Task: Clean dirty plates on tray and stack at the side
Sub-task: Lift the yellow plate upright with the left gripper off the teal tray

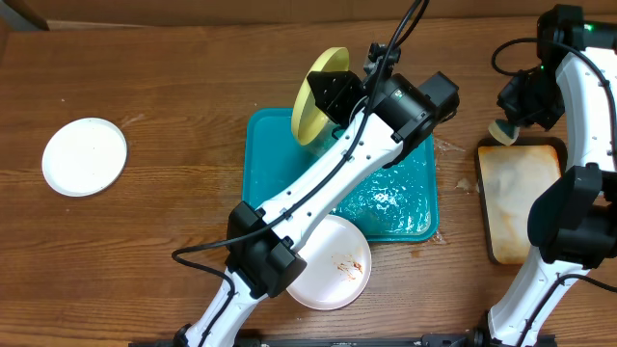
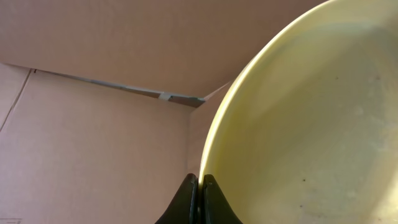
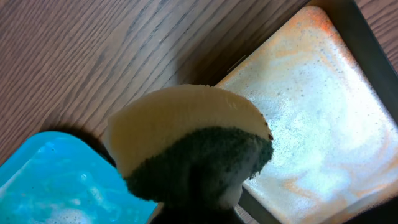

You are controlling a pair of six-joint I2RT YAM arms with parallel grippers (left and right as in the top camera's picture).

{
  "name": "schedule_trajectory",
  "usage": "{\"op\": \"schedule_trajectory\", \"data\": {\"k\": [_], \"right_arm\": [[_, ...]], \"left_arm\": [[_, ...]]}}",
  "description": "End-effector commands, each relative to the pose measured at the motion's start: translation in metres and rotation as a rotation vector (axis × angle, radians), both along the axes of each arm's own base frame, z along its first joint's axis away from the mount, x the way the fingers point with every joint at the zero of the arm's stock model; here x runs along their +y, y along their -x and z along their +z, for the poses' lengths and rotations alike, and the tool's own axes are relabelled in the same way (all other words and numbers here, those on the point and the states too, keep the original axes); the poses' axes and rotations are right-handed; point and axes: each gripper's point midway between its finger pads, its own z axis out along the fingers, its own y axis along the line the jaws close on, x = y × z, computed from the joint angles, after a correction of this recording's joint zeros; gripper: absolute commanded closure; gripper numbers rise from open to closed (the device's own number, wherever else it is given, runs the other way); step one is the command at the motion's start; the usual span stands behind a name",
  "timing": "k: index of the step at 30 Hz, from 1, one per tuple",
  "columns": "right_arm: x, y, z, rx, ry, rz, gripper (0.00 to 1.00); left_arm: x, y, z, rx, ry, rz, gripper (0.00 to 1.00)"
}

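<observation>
Your left tool (image 2: 199, 185) is pinched tight on the rim of the yellow-green plate (image 1: 316, 94). The plate stands tilted up on edge over the 11 o'clock corner of the teal tray (image 1: 410, 207). From the left wrist view its pale inner face fills the right side, with a few tiny dark specks on it.

Your left arm runs diagonally across the tray from 7 o'clock and covers its near-left part. The tray's right half shows open, carrying a wet, foamy sheen.

At the middle of the tray's near side sits the smeared white plate (image 1: 339, 270), brown marks on its face, half tucked under your left arm and touching the tray's near rim. Well apart at 9 o'clock, the plain white plate (image 1: 85, 156) lies alone on the worktop (image 1: 174, 77), with bare wood all around it.

Your right tool (image 1: 514, 118) is clamped on the sponge (image 3: 186, 146), dark scrub side toward the camera. It hangs over the far-left corner of the small dark-rimmed tray (image 1: 494, 253) at 3 o'clock, which holds whitish-orange foam.
</observation>
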Motion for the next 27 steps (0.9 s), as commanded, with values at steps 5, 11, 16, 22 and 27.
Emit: {"op": "schedule_trajectory", "data": {"k": [5,11,16,22,27], "right_arm": [[0.000,0.002,0.017,-0.043,0.000,-0.003,0.96],[0.000,0.002,0.017,-0.043,-0.001,-0.003,0.96],[0.002,0.002,0.017,-0.044,-0.008,-0.003,0.96],[0.002,0.001,0.018,-0.048,-0.012,-0.002,0.96],[0.003,0.002,0.017,-0.046,-0.015,-0.002,0.96]], "left_arm": [[0.004,0.010,0.038,-0.131,0.100,0.005,0.96],[0.007,0.009,0.035,-0.088,0.092,0.003,0.96],[0.005,0.005,0.030,-0.036,0.103,-0.019,0.96],[0.008,0.009,0.029,-0.042,0.108,-0.003,0.96],[0.006,0.007,0.027,-0.036,0.117,-0.009,0.96]]}}
